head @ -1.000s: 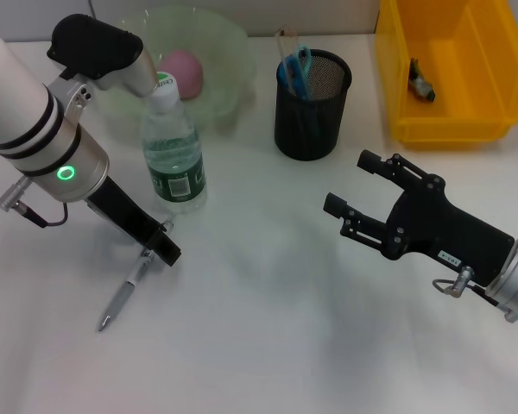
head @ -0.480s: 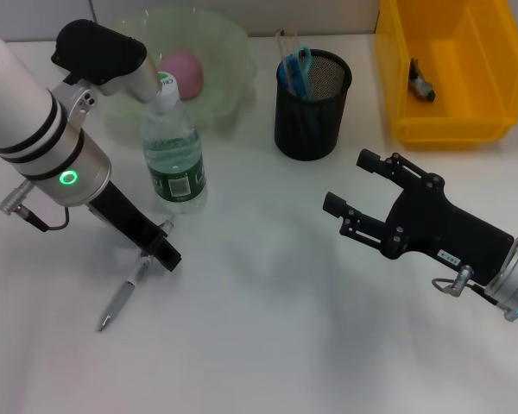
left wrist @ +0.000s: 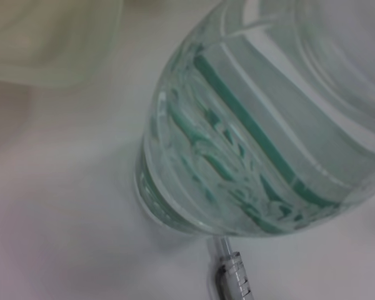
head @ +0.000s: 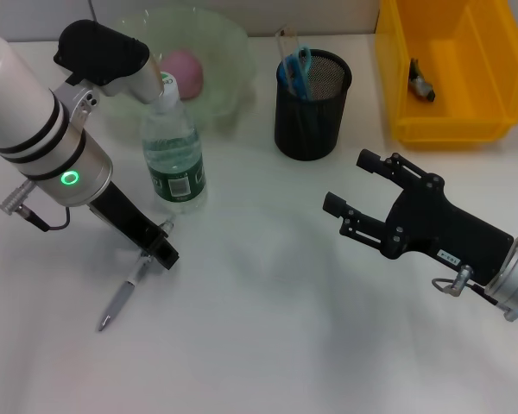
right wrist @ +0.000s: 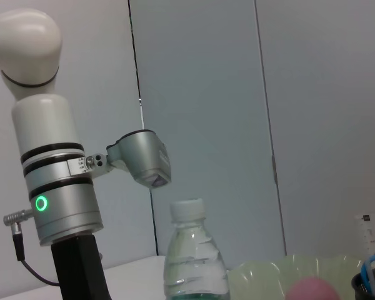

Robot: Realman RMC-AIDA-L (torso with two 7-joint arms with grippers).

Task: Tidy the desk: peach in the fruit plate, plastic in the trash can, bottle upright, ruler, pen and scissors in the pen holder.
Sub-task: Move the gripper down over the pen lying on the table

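Note:
A silver pen (head: 121, 297) lies on the white table at the front left; it also shows in the left wrist view (left wrist: 229, 278). My left gripper (head: 161, 248) points down over the pen's upper part, next to it or on it. The clear water bottle (head: 174, 155) stands upright just behind it and fills the left wrist view (left wrist: 250, 119). The pink peach (head: 182, 69) lies in the green fruit plate (head: 229, 43). Blue scissors (head: 295, 67) and a ruler (head: 284, 40) stand in the black mesh pen holder (head: 311, 108). My right gripper (head: 345, 183) is open and empty, hovering at the right.
A yellow bin (head: 466, 129) at the back right holds a small dark object (head: 423, 82). The right wrist view shows the left arm (right wrist: 56, 206), the bottle (right wrist: 190, 256) and the plate's rim (right wrist: 275, 272). Bare table lies between the arms.
My left arm has stayed in place. The pen, the bottle and the right arm have not moved.

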